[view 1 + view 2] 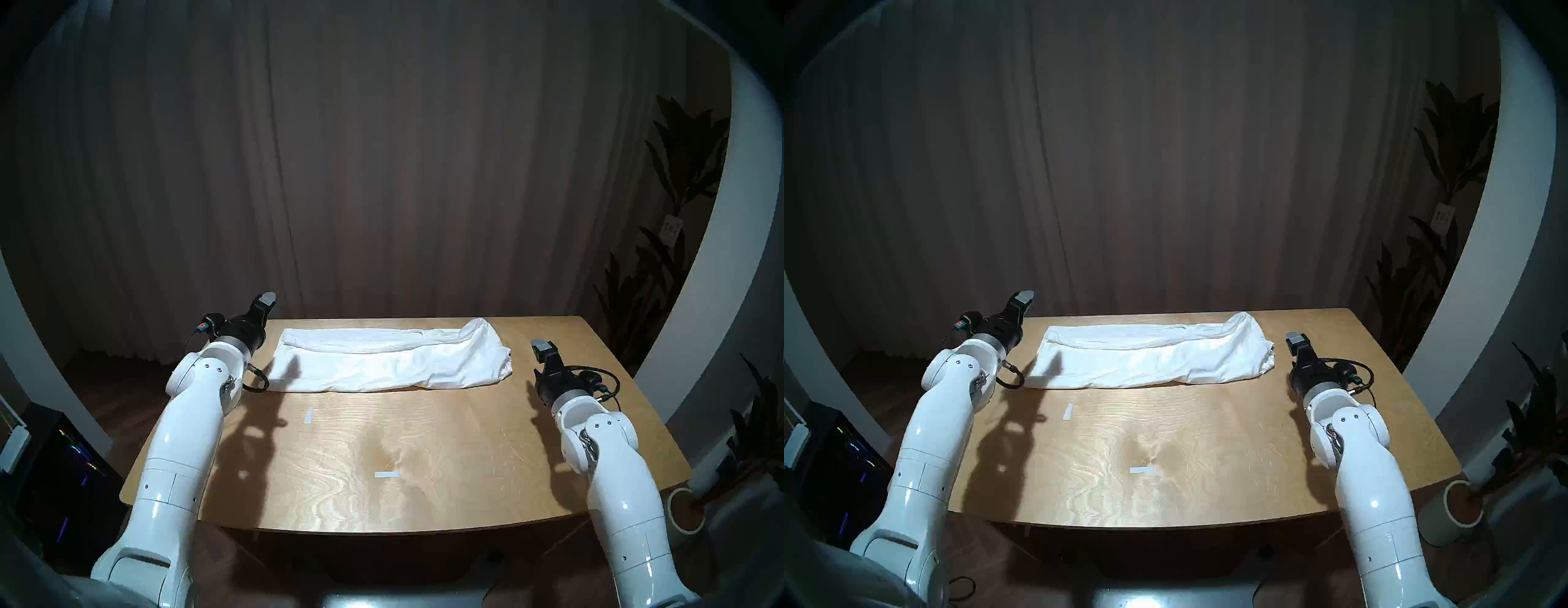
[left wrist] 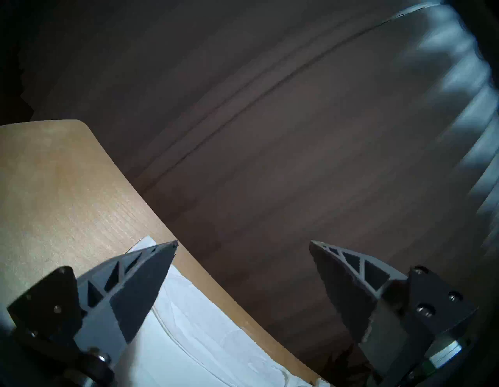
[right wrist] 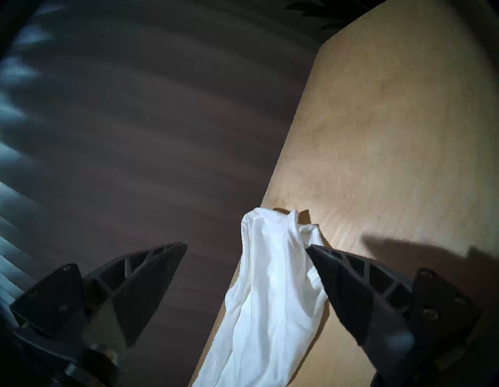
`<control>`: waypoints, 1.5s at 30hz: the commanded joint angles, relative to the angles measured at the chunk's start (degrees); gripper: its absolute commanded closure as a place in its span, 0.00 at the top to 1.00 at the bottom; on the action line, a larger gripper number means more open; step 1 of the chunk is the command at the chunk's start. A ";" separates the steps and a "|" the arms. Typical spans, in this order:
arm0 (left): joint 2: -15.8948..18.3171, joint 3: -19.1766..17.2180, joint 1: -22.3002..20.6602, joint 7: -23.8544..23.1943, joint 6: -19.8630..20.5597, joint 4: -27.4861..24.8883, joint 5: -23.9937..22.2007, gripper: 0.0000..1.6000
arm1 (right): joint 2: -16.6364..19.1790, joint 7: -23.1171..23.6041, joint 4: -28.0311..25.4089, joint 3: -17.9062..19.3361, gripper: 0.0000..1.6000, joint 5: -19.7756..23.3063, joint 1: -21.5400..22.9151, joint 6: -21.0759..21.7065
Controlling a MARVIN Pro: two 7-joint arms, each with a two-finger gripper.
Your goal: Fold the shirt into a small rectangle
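At the far left of the head views a dark cabinet (image 1: pixel 55 475) with small coloured lights sits low in the frame, mostly lost in shadow and cut by the fisheye rim. The left gripper (image 1: pixel 268 299) shows only one grey fingertip there, above the table's upper left corner. Its wrist view settles the matter: the left gripper (image 2: pixel 243 244) stands wide apart with nothing between its fingers, and one finger covers part of the cloth below it.

The shirt (image 1: pixel 390 361) lies as a long white band across the far part of the wooden table (image 1: pixel 424 458), in the middle of the frame. Folded in on itself, it hides any print, collar or label; no writing can be read on it. Two small pale tape strips (image 1: pixel 308 415) lie on the bare wood nearer the camera, both blank.

To the right, the right gripper (image 1: pixel 541 344) hovers just off the shirt's bunched right end, apart from it. In its wrist view the right gripper (image 3: pixel 247 246) is spread and empty, one finger overlapping the cloth's edge.

At the far right, dark potted plants (image 1: pixel 679 212) stand in shadow with a small tag hanging on one, its markings too small to read.
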 commanded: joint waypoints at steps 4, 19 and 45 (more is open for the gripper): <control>-1.05 -2.45 7.41 -5.66 -3.07 -7.73 -1.48 1.00 | -3.63 -6.70 -3.76 -1.24 1.00 3.40 0.12 -0.15; 0.70 -5.18 9.71 1.80 6.17 -10.89 -8.29 1.00 | -3.20 -10.08 4.35 -3.55 1.00 2.07 7.96 -1.99; 7.54 1.37 12.46 1.04 -0.51 -15.25 12.42 1.00 | -4.14 -8.46 18.10 -7.81 1.00 -1.66 16.82 -3.90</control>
